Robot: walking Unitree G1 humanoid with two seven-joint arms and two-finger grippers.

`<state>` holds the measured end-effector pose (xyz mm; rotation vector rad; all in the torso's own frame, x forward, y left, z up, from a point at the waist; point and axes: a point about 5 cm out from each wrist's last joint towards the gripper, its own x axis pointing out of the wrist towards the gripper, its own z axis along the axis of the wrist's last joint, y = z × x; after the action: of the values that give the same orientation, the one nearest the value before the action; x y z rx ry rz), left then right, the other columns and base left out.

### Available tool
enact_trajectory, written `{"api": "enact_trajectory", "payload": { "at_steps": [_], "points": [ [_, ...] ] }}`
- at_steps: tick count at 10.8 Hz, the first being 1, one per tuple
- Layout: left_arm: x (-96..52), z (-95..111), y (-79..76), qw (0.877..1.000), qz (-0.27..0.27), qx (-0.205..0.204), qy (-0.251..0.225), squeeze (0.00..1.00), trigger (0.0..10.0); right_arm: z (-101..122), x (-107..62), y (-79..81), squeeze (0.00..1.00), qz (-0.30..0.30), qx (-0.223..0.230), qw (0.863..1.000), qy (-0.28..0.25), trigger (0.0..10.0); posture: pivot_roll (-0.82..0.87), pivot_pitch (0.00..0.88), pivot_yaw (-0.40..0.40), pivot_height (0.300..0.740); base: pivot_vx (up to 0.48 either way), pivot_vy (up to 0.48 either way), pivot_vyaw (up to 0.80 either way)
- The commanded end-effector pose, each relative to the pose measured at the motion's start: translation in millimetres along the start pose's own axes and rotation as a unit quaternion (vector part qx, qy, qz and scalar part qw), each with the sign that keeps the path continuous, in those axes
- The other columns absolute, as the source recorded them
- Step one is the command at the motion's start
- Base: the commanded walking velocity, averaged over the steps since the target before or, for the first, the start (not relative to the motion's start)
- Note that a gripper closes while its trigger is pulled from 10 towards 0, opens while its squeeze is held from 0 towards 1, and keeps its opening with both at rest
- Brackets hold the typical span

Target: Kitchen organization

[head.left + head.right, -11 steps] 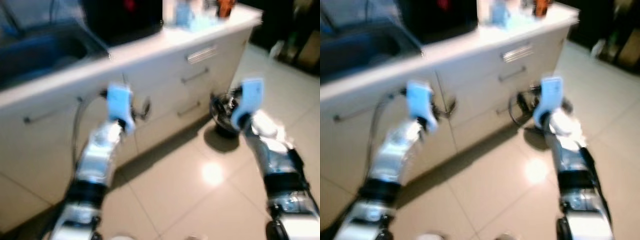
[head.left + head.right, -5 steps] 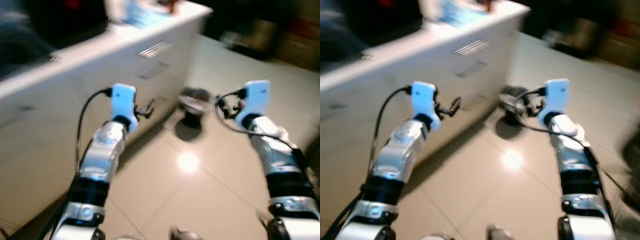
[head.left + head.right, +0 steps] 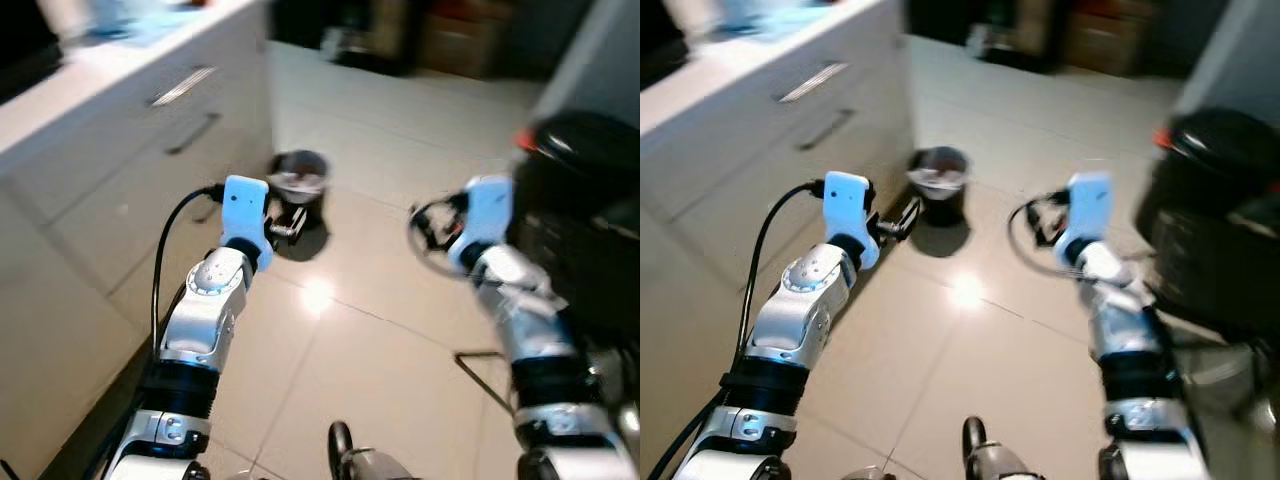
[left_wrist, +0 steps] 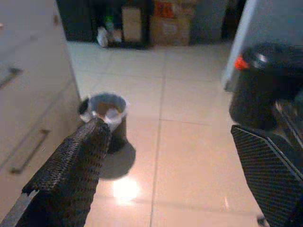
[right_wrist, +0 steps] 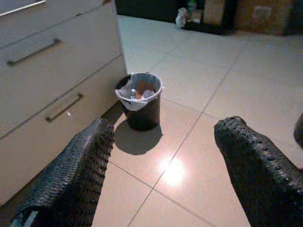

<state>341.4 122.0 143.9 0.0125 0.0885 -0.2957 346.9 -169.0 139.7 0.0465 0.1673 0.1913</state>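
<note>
Both arms are raised in front of me over a tiled floor. My left gripper [image 4: 166,128] is open with nothing between its fingers [image 4: 75,175]. My right gripper [image 5: 164,125] is also open and empty. A small black waste bin [image 3: 298,187] with a white liner and scraps inside stands on the floor ahead, just beyond the left gripper [image 3: 285,224]. The same bin [image 5: 140,98] sits beside the white drawer fronts [image 5: 52,80].
White kitchen cabinets with bar handles [image 3: 150,110] run along my left. A tall black bin-like object with a red spot [image 3: 585,190] stands close on my right. Cardboard boxes and dark shelving [image 4: 165,23] line the far wall. Open beige tiles [image 3: 370,330] lie ahead.
The whole view has swung to the right: the counter slid off to the left and the black object came in at the right. Both arms keep the same raised pose.
</note>
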Motion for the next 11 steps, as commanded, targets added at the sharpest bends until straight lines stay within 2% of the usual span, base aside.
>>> {"api": "enact_trajectory", "payload": {
  "at_steps": [1,2,4,5,6,7,9,11],
  "points": [
    [-2.0,-14.1,0.6,1.0,-0.004,-0.001,0.025,0.0,10.0,-0.9,-1.3,-2.8,0.0,-0.009,0.0,1.0,-0.002,10.0,0.01,0.077,0.04,0.74,0.0,0.0,-0.77],
    [-3.8,-31.9,2.4,0.998,-0.007,-0.013,0.056,0.0,10.0,-10.0,-1.8,-4.3,0.0,-0.016,-0.003,1.0,0.005,10.0,0.01,0.074,0.041,0.74,0.0,0.0,-0.51],
    [-16.6,-83.2,16.5,0.989,0.012,-0.044,0.137,0.0,10.0,-54.1,-8.5,2.5,0.0,-0.023,-0.002,0.998,0.053,10.0,0.0,0.07,0.049,0.74,0.0,0.0,0.0],
    [-22.3,-98.4,18.6,0.986,0.009,-0.03,0.166,0.0,10.0,-69.6,-12.0,4.7,0.0,-0.028,0.002,0.997,0.071,10.0,-0.01,0.068,0.05,0.74,0.0,0.0,0.0],
    [-32.1,-122.7,18.6,0.977,0.002,-0.024,0.212,0.0,10.0,-98.1,-18.1,3.4,0.0,-0.053,0.029,0.993,0.106,10.0,-0.01,0.063,0.054,0.74,0.0,0.0,0.0],
    [-42.9,-145.3,19.0,0.966,0.002,-0.025,0.257,0.0,10.0,-126.8,-26.3,-2.6,0.0,-0.095,0.071,0.982,0.145,10.0,0.0,0.058,0.057,0.74,0.0,0.0,0.0],
    [-64.0,-175.4,21.3,0.946,0.016,-0.024,0.323,0.0,10.0,-171.7,-52.5,-13.9,0.0,-0.142,0.059,0.963,0.223,10.0,-0.01,0.044,0.066,0.74,0.0,0.0,0.0],
    [-85.9,-194.6,26.6,0.934,0.021,-0.01,0.356,0.0,10.0,-205.1,-84.1,-20.1,0.0,-0.154,0.034,0.945,0.287,10.0,-0.02,0.037,0.07,0.74,0.0,0.0,0.0]
  ]
}}
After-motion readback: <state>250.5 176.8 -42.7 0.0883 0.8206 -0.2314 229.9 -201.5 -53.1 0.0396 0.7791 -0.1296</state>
